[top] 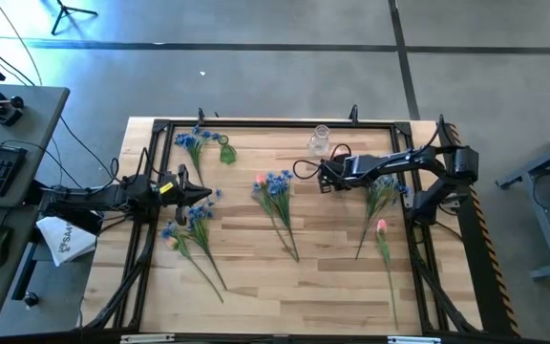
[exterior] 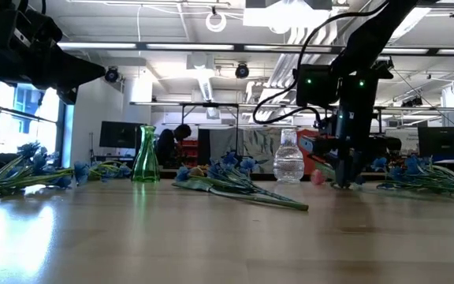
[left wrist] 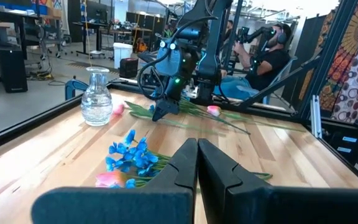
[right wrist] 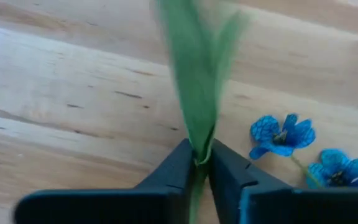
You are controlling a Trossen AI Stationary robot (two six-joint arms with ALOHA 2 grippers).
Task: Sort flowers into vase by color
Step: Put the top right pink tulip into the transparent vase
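Right gripper: jaws pinched narrow on a green flower stem, low over the table beside the clear vase. Left gripper: shut, empty, waiting at left. Advice: lift straight, stem vertical, before moving to the vase mouth.
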